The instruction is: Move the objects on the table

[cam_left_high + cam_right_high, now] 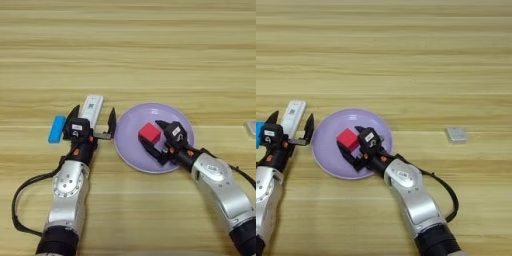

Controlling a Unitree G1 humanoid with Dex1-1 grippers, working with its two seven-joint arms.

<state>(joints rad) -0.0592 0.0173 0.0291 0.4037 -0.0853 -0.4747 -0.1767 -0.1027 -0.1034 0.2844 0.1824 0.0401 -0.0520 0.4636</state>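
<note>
The wooden table (150,45) fills both views. On it, between the two grippers, lies a purple plate (130,127). The white remote-like stick (92,108) lies lengthwise in the gap of the left gripper (93,122), whose jaws stand wide open to either side of its near end — apparently lined up for a grab, not yet closed. That forearm reaches straight forward. A blue block (56,128) lies just outside its left finger. The right gripper (152,136), arm angled inward over the plate, has its jaws spread around the red cube (149,133), which sits on the plate — whether the fingers touch it, I cannot tell. The pale grey block (456,134) lies well beyond it.
</note>
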